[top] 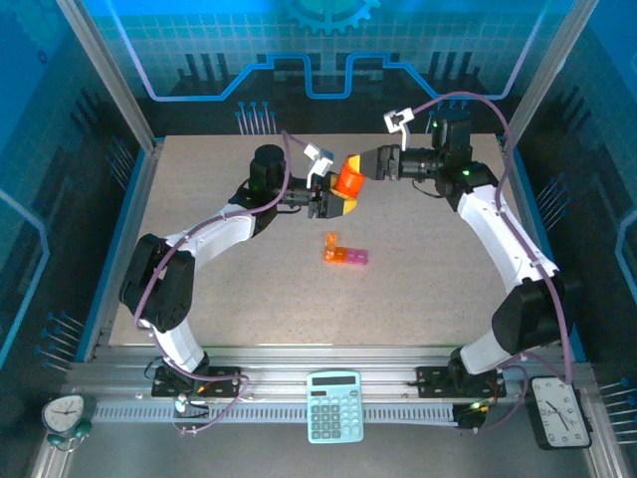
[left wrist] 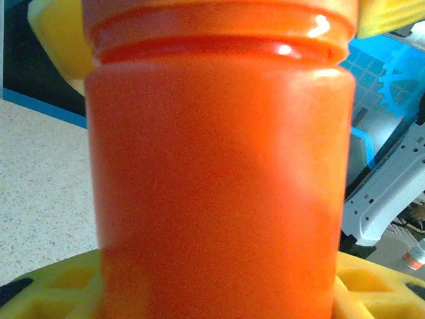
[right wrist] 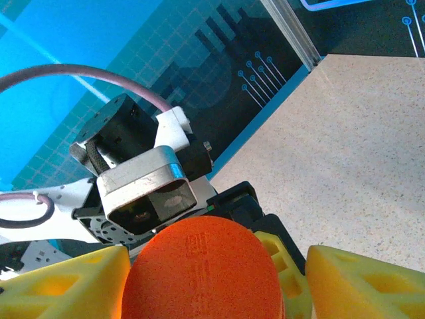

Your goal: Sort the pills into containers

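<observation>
Top external view: calculator (top: 334,405) at 6 o'clock by the near edge, a clock (top: 64,413) at 7 and a second clock (top: 560,410) at 5. Mid-table lie the containers (top: 344,252) — contents too small to tell. At 12 o'clock from them, the left gripper (top: 333,202) pinches the orange bottle (top: 349,177); the right gripper (top: 366,164) straddles its cap (right wrist: 199,272) — fingers (right wrist: 362,282) spread, one side gapped.

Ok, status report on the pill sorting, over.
Left gripper shut on orange bottle. Right gripper astride its cap, grip unclear. Containers on table, untouched. Nothing between bottle and containers.
</observation>
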